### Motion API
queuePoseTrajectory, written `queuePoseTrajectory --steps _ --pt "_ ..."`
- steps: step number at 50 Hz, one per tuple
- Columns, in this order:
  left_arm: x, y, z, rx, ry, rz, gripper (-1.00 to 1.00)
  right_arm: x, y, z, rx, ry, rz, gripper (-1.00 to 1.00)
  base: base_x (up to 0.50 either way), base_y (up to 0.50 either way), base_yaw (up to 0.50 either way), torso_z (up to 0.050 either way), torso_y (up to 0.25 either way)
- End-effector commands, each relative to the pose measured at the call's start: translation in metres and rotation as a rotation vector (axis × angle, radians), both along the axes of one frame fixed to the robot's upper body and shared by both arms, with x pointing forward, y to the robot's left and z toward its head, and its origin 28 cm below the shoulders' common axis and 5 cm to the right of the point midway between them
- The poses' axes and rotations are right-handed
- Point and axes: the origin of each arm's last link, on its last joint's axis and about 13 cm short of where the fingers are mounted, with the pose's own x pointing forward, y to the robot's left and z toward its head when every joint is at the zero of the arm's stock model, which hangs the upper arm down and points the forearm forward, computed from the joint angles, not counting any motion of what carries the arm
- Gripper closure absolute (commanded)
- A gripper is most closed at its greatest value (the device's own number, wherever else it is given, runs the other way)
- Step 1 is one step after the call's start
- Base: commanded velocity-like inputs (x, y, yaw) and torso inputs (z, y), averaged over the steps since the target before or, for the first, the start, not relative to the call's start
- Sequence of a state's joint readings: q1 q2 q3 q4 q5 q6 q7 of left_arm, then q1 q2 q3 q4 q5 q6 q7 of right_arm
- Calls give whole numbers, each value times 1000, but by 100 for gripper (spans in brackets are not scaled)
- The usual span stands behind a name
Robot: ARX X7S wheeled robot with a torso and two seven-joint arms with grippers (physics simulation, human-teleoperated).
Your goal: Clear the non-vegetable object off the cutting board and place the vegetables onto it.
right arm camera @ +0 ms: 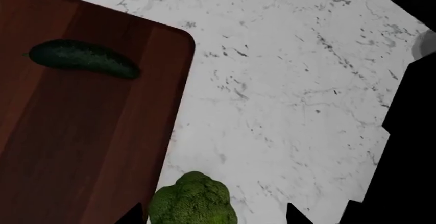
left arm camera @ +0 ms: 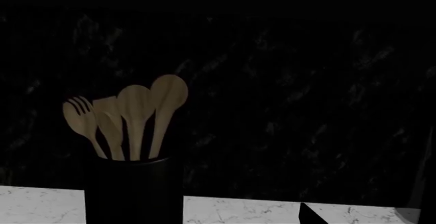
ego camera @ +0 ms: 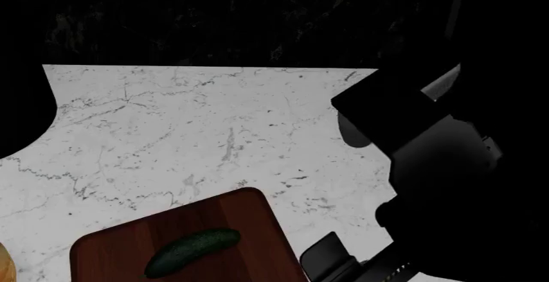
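The dark reddish-brown cutting board [ego camera: 215, 230] lies at the near left of the white marble counter, and it also shows in the right wrist view [right arm camera: 81, 132]. The dark green cucumber [ego camera: 191, 251] lies on the board, also in the right wrist view [right arm camera: 83, 58]. The bumpy green broccoli head [right arm camera: 193, 199] sits on the marble just off the board's long edge. My right gripper [right arm camera: 214, 216] is open, with a fingertip [right arm camera: 132, 215] on each side of the broccoli and not touching it. My left gripper [left arm camera: 218, 220] shows one dark fingertip [left arm camera: 311, 216] far to one side and holds nothing.
A black holder [left arm camera: 132, 191] with several wooden spoons [left arm camera: 136, 117] stands on the counter before a dark marbled back wall [left arm camera: 286, 96], close to the left gripper. My right arm [ego camera: 446, 166] covers the counter's right side. A yellow-orange thing [ego camera: 4, 266] is cut by the frame edge beside the board.
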State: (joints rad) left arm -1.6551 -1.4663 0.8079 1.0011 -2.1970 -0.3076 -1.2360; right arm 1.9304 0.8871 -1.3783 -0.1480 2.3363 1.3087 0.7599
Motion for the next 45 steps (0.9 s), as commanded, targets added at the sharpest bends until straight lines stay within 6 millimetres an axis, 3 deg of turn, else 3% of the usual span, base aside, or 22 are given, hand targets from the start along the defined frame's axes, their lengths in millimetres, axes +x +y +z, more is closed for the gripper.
queuePoseTrajectory --steps 1,30,45 --pt "0 -1 3 10 -45 -25 -100 5 4 -8 38 14 23 -100 0 0 0 0 0" --pt "-1 -1 7 29 -56 -22 -100 5 1 -37 43 77 12 -100 0 0 0 0 0" --pt "-2 -1 7 31 -57 -17 -100 7 3 -41 31 95 28 -100 0 0 0 0 0"
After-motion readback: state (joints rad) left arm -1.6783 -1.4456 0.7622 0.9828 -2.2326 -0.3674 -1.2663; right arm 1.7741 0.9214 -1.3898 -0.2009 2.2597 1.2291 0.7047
